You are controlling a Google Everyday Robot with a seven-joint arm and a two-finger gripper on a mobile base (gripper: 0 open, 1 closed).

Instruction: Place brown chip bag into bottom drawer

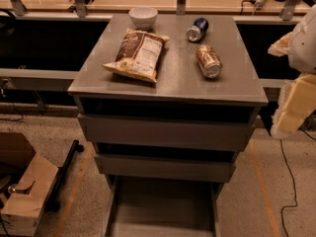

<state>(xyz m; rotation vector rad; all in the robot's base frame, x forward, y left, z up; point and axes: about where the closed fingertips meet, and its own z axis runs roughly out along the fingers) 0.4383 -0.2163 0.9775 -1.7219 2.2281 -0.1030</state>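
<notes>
Atop cabinet [237, 83]: brown chip bag [137, 55], label unreadable; bottom drawer [163, 209] open; gripper [294, 107] far right, grip unclear.

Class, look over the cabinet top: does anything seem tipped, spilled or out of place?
Two drink cans lie on their sides: the blue can and the brown-gold can. Nothing spilled. The gripper hangs right of the cabinet.
</notes>
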